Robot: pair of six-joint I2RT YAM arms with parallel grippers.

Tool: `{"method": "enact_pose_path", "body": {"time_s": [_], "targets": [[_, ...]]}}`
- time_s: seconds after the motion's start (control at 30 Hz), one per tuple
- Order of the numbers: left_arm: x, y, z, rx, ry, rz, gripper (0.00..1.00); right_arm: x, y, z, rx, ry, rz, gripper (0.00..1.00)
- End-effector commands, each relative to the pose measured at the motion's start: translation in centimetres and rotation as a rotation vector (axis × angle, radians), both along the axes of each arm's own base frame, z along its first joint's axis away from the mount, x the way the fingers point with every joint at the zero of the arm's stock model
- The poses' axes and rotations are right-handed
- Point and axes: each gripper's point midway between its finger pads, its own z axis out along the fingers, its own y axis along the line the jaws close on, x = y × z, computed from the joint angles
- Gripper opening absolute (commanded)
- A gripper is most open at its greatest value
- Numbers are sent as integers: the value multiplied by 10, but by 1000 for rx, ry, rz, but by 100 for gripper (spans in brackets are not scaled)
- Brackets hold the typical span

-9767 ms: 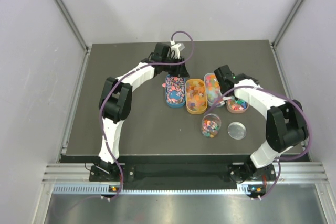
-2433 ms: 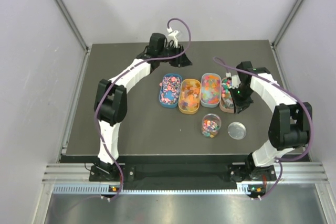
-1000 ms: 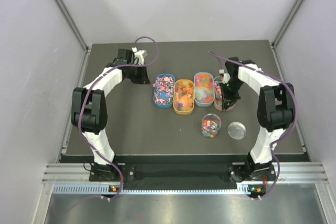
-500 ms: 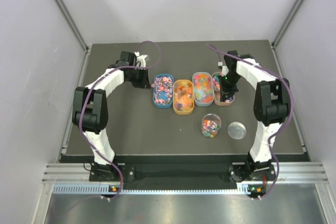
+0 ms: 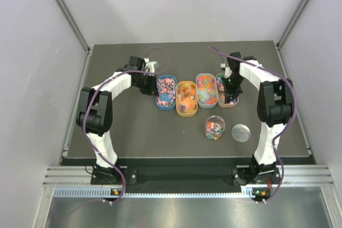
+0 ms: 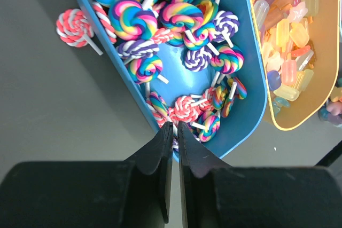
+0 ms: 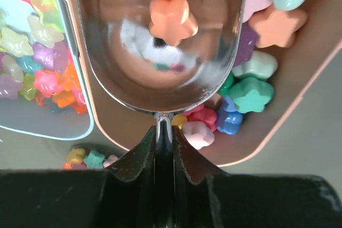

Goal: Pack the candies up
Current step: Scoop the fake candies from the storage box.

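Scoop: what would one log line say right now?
right gripper: shut on scoop | scoop: orange candy inside, over pink tray | left gripper: shut at blue tray rim

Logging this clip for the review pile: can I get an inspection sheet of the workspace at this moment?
Surface: dark table, one stray lollipop lying beside the blue tray.
Job's things: candies fill four oval trays; jar part filled, lid off beside it.
Clutter: nothing seen.
Grippers: left gripper shut at the blue tray's rim; right gripper shut on scoop carrying an orange star.
Cables: purple cables loop above both arms.
Surroundings: grey enclosure walls.
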Motion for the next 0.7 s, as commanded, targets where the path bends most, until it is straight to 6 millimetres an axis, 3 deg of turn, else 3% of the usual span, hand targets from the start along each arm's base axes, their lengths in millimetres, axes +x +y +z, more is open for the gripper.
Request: {"method": "enact_pose_path", "body": {"time_s": [0.0, 0.4, 0.67], "targets": [[-4, -7, 10, -28, -18, -21, 13, 30, -7, 7, -16, -99, 11, 0], [-1, -11, 18, -37, -35, -28, 13, 13, -16, -13, 5, -107, 56, 0], [5, -9, 19, -22, -60, -33, 13, 20, -18, 2, 15, -199, 73, 0]]}}
